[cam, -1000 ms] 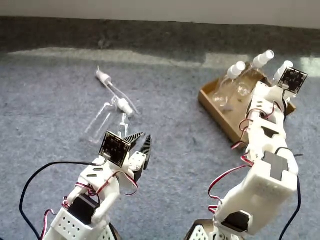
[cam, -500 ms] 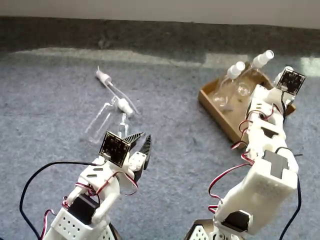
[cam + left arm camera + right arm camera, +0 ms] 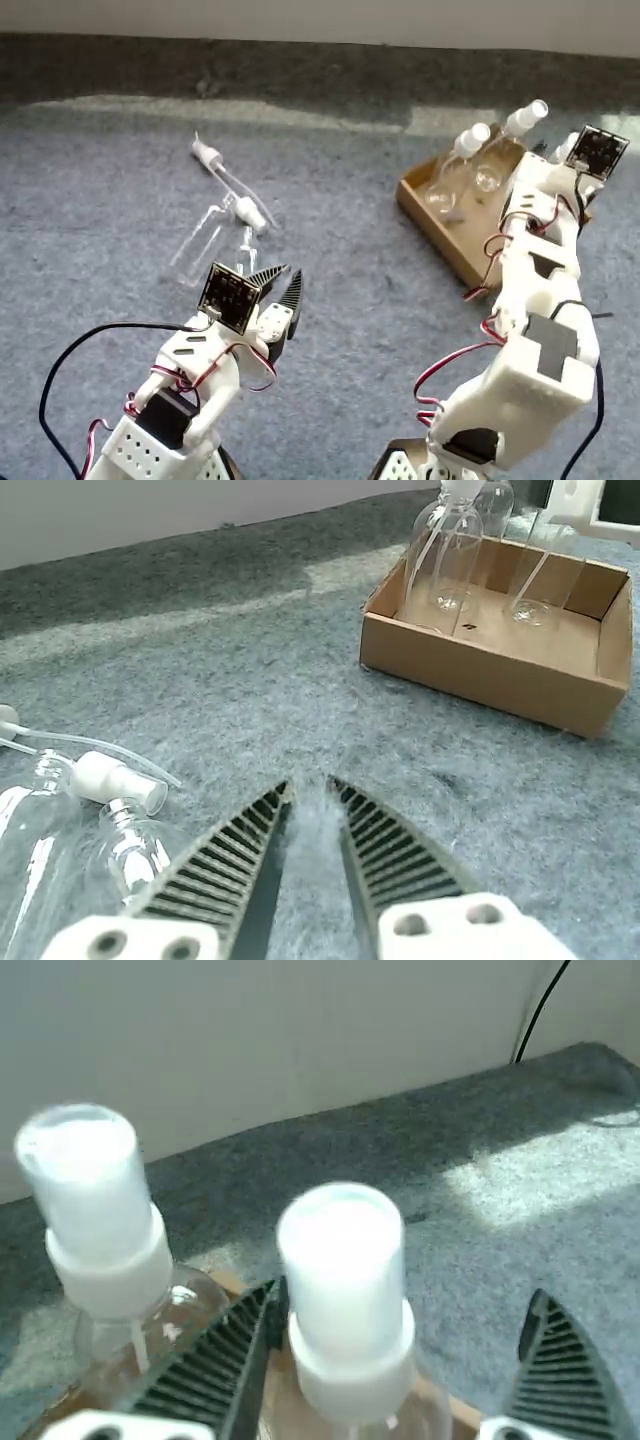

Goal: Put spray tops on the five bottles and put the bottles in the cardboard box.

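Left fingers (image 3: 309,784): parted by a narrow gap, nothing held, low over the grey bench (image 3: 350,200). Just beside them lie two clear bottles (image 3: 130,845) on their sides, with a white spray top (image 3: 115,780).

Right fingers (image 3: 405,1300): spread wide, gripping nothing. The white top of a capped bottle (image 3: 345,1280) stands between them, close to one finger. Capped bottles stand upright in the cardboard box (image 3: 435,235), well apart from the loose ones.

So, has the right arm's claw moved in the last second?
Yes. In the high view, the right claw shifted slightly right and farther back across the fixed brown cardboard box.
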Controlling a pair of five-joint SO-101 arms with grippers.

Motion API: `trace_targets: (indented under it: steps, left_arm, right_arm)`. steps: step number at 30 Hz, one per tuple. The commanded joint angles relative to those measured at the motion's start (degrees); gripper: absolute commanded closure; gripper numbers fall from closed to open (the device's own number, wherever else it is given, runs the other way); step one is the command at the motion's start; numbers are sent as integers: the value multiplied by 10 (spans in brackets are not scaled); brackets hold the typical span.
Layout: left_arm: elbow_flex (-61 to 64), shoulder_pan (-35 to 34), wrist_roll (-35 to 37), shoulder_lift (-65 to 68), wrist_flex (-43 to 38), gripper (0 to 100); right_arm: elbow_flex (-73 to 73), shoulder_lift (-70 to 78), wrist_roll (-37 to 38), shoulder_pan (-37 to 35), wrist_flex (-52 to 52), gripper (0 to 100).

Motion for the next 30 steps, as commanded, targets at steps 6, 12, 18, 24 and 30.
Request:
trace_targets:
  steps: [6,12,18,24,30]
  left_arm:
    - [10,-7,3,-4,1,995]
    - [10,-7,3,-4,1,995]
    - [10,-7,3,-4,1,995]
    - [10,-7,3,-4,1,995]
    - [10,-7,3,-5,1,995]
  right_arm:
    - [-15,-79,-3,-7,-4,684]
    - [-15,-138,-1,-7,24,684]
    - [-20,-228,-1,-7,181,684]
    - [-16,-346,0,-19,301,684]
    - [-4,-474,50,-70,424,684]
